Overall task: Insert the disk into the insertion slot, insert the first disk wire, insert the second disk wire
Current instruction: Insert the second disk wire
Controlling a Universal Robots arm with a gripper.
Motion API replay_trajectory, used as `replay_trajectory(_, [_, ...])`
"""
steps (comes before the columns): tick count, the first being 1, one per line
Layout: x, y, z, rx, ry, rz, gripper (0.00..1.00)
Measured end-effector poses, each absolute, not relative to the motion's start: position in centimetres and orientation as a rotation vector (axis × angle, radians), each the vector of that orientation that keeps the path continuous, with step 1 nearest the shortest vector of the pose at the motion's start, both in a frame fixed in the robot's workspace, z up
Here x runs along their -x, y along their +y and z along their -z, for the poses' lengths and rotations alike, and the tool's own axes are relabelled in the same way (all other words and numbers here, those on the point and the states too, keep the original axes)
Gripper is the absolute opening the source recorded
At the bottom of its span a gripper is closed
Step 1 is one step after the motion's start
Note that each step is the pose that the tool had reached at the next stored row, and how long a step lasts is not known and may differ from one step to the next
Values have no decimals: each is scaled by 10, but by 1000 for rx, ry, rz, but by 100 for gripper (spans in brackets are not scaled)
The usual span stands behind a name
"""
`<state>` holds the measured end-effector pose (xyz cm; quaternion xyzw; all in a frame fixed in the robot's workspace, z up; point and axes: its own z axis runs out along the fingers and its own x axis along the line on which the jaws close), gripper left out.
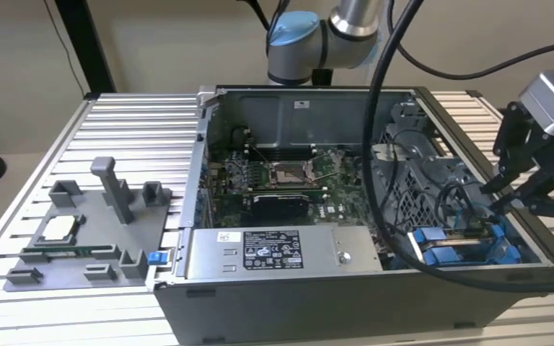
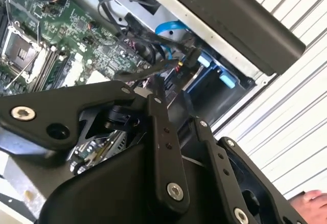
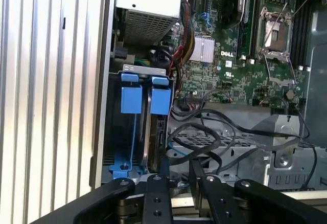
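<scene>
Ribbed aluminium slats with a dull, brushed sheen make up the table [image 1: 37,137]. On it, the fixture tray [image 1: 75,249] is matt light-grey plastic. The computer case [image 1: 354,303] is smooth, dark grey sheet metal, and its power supply box [image 1: 320,261] is bare silvery metal with a white paper sticker. The disk [image 3: 159,100] wears glossy bright-blue plastic. The gripper [image 3: 179,163] is matt black, studded with shiny metal screws.

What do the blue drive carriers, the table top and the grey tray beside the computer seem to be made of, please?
Blue carriers: likely moulded plastic, matte and evenly coloured.
Table top: probably aluminium, with pale silver ribbed slats and a dull sheen.
Grey tray: looks like matte plastic in one flat colour with blocky posts; possibly printed.
</scene>
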<state>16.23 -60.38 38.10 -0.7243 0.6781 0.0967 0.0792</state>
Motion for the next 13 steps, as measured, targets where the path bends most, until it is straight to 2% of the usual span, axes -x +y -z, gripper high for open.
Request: replay_trajectory(13, [-190, -604, -370, 2208, 1990, -293, 100])
